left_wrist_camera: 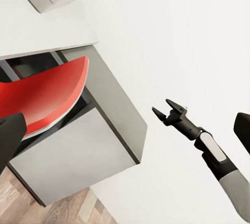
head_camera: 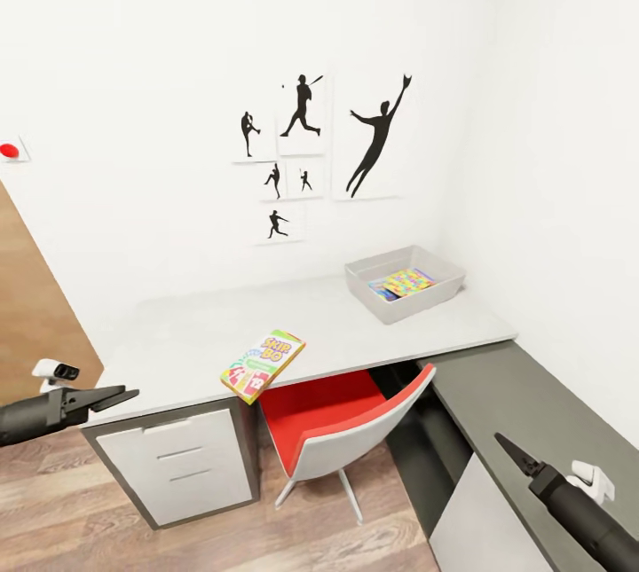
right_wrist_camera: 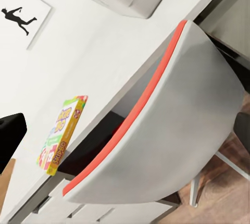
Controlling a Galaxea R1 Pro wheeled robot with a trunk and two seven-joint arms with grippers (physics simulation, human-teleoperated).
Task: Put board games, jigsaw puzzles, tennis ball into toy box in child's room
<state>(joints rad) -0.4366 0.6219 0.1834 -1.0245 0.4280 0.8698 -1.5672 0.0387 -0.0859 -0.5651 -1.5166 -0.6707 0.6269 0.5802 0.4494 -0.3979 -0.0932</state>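
The Skip-Bo board game [head_camera: 263, 365] lies flat at the front edge of the pale table [head_camera: 186, 333], above the chair; it also shows in the right wrist view [right_wrist_camera: 62, 133]. The light-grey toy box [head_camera: 417, 304] stands at the table's far right corner. Inside it lies a bright multicoloured jigsaw puzzle [head_camera: 410, 280] beside something flat and blue [head_camera: 382, 292]. My left gripper [head_camera: 115, 396] hovers open and empty off the table's left end. Over the side desk, my right gripper [head_camera: 515, 454] is open and empty [left_wrist_camera: 167, 109]. The bed and tennis ball are out of view.
A red-and-white chair [head_camera: 342, 426] is tucked under the table below the Skip-Bo box. A lower dark-grey side desk [head_camera: 524, 395] runs along the right wall. Drawers [head_camera: 182, 457] sit under the table's left end. Sports silhouettes [head_camera: 377, 137] hang on the white wall.
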